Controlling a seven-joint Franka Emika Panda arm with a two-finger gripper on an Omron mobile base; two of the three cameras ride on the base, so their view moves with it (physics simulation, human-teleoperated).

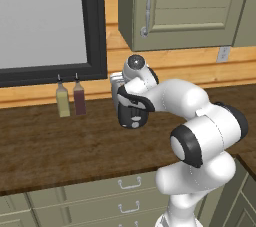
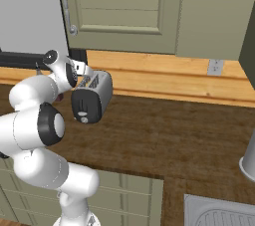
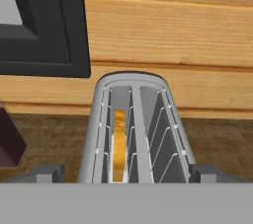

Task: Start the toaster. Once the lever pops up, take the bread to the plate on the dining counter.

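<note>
The silver toaster (image 2: pixel 95 93) stands on the dark wood worktop by the wall, its black end panel (image 1: pixel 132 117) facing me. In the hand view I look down into the toaster's (image 3: pixel 132 129) two slots, and the bread (image 3: pixel 119 144) sits low in the left slot, edge-on and golden-tan. My gripper (image 3: pixel 128 174) hovers over the toaster's near end, open, with one fingertip (image 3: pixel 45 172) on each side of the body. In the right base view the gripper (image 2: pixel 81 73) sits just above the toaster's top. The plate and the dining counter are out of view.
Two bottles, a yellow one (image 1: pixel 63 100) and a dark red one (image 1: pixel 79 98), stand left of the toaster under the black-framed window (image 1: pixel 95 26). An olive wall cabinet (image 1: pixel 185 6) hangs overhead. A sink (image 2: pixel 219 212) and a grey vessel (image 2: pixel 248 160) lie to the right.
</note>
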